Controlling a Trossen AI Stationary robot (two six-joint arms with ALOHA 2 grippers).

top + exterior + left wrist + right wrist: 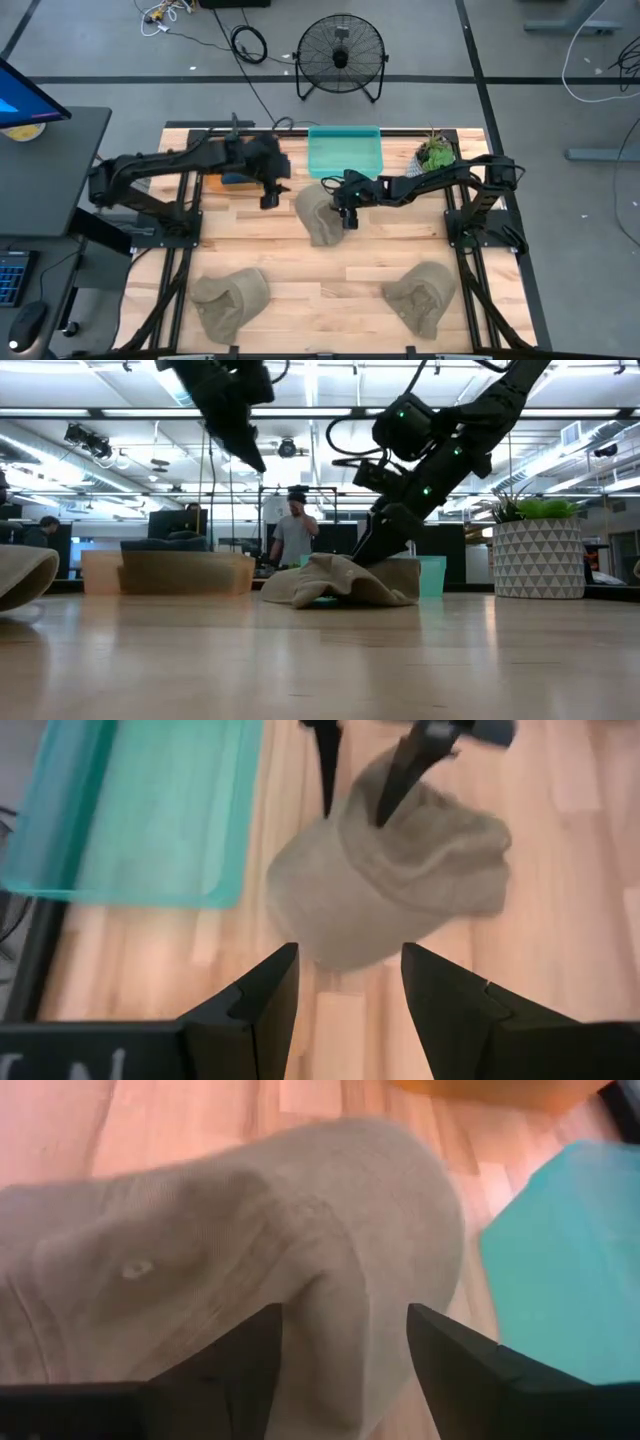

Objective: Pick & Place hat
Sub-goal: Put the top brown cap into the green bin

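A tan cap [315, 220] lies crumpled on the wooden table just in front of the teal tray [345, 152]; in the low view the cap [340, 582] rests flat on its underside. My right gripper [343, 214] is down at the cap's right side, open, reaching in from the right. In the right wrist view a raised ridge of the cap [250, 1240] stands between its fingers. My left gripper [270, 196] hangs open and well above the table, left of the cap, touching nothing; its wrist view looks down on the cap [400, 880]. My right gripper [345, 1350] straddles a raised fold of the cap's crown [340, 1320] with open fingers, slanting down from the table's right. In the left wrist view one finger [395, 795] stands on the crown and the other [325, 780] beside the cap's edge. The cap lies on the table.
Two more tan caps lie near the table's front edge, one left [230, 297] and one right [422, 293]. An orange bin [232, 180] sits under my left arm, and a potted plant [435, 153] stands at the far right. Bare wood lies between the caps.
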